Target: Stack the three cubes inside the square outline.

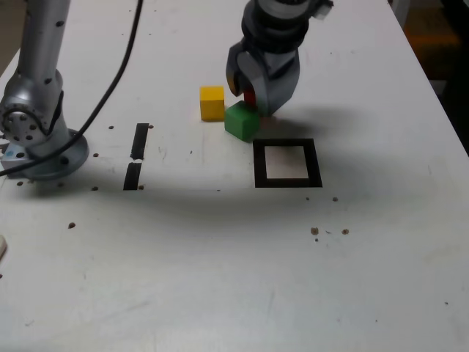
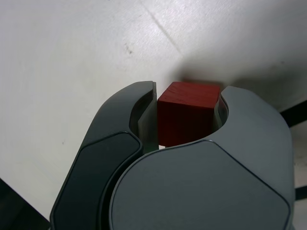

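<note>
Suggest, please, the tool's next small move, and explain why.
I would probably lift the red cube straight up first: it sits between the tool's closed jaws, while the green cube lies right next to it in the exterior view, so moving sideways first might knock it.

2 black strips on a speckled white table

On my exterior view, I see 2 black tape strips [image 1: 141,141] lying nearly end to end on the white table [image 1: 220,271]. Dark specks [image 1: 72,225] dot its surface; a pale object [image 1: 1,247] pokes in at the left edge.
</note>
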Robot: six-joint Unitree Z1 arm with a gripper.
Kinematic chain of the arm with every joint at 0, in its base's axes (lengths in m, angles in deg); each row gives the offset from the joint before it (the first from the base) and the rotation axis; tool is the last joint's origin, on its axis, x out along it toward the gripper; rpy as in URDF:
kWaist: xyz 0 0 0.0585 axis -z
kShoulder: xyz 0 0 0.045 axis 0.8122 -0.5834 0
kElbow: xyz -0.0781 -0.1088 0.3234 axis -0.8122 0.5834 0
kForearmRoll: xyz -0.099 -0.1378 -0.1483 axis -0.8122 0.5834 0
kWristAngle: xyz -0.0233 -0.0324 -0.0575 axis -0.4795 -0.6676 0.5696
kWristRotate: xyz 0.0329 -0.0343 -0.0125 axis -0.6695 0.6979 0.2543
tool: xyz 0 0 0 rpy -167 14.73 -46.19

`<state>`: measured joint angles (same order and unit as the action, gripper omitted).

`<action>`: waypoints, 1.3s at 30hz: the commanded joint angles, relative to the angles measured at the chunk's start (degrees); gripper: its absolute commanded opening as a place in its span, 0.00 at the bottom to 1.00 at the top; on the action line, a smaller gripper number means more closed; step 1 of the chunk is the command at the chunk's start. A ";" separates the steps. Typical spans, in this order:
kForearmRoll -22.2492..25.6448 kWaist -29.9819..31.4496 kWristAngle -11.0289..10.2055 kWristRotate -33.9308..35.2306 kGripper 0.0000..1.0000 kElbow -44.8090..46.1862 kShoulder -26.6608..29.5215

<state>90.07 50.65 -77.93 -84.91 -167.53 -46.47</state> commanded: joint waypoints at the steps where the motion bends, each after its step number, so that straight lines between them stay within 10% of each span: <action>1: 1.32 0.22 -0.10 0.65 0.34 -0.81 1.91; 12: 17.79 6.30 1.41 14.63 0.34 -6.11 6.67; 39: 20.82 15.51 6.11 36.48 0.30 -18.54 -9.61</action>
<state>110.97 66.26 -71.93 -48.63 -186.10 -55.55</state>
